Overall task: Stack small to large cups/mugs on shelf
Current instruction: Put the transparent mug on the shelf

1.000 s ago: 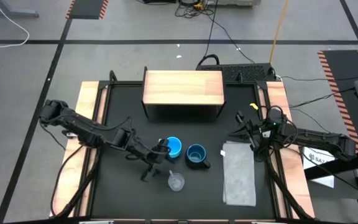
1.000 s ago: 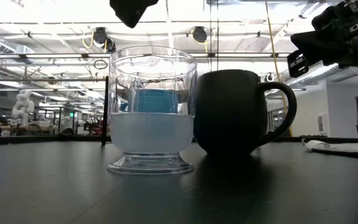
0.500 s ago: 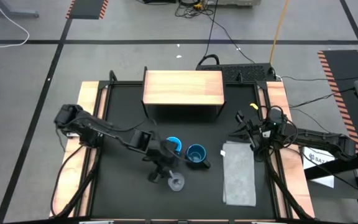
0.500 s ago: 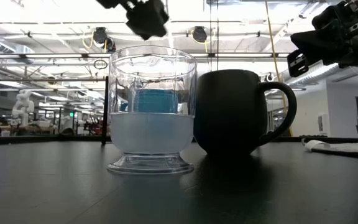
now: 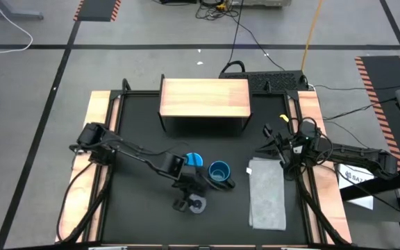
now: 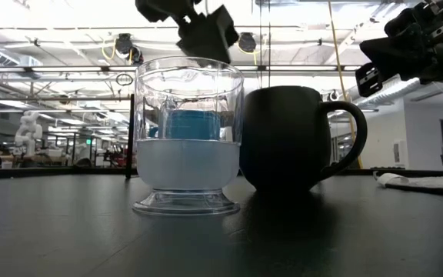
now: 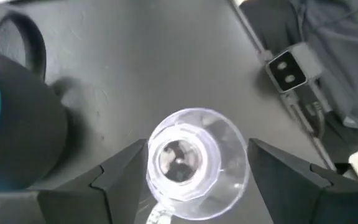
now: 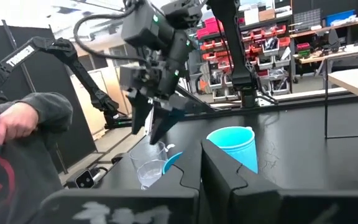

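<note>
Hovering right over the clear cup (image 7: 191, 163), the left gripper (image 5: 187, 196) spreads its fingers (image 7: 120, 171) wide, grasping nothing, beside the navy mug (image 5: 219, 173).

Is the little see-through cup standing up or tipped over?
Standing up. The clear cup rests on its foot on the black table, rim on top, and the left wrist view looks straight down into it.

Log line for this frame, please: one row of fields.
left gripper: open, above clear cup | right gripper: waiting beside grey cloth | light-blue cup, navy mug: on table | shelf: bare
</note>
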Available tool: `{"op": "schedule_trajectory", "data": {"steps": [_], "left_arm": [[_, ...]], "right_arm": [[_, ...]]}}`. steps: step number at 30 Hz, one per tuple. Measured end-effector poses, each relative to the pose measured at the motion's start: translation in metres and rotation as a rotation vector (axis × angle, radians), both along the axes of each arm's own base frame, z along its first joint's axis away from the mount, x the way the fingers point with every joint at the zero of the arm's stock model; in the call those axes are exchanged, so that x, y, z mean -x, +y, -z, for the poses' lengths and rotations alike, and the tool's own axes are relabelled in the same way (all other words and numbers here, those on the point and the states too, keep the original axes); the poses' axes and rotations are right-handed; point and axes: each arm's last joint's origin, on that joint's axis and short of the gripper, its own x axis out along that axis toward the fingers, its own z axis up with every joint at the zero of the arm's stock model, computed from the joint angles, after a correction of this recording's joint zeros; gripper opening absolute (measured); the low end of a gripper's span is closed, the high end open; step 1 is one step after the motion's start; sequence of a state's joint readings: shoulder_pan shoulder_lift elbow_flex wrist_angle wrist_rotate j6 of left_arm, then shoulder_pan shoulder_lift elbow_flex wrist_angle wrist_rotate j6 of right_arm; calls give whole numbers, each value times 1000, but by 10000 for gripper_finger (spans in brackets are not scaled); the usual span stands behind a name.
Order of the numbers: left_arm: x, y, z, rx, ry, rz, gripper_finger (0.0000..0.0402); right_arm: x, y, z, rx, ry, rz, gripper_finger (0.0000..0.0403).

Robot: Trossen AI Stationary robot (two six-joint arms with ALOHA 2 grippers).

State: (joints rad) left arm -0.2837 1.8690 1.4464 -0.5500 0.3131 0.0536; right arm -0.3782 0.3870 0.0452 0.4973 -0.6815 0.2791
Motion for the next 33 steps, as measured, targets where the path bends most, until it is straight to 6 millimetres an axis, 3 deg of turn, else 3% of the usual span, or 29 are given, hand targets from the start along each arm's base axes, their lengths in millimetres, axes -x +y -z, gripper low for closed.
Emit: {"op": "schedule_trajectory", "data": {"steps": [15,33], "left_arm": [[1,9,18,-69,20,-35,276],[4,10,37,-36,-13,-55,275]], "right_arm": [[0,0,0,5,-1,1,0],[0,0,2,-3,20,0,0]]}}
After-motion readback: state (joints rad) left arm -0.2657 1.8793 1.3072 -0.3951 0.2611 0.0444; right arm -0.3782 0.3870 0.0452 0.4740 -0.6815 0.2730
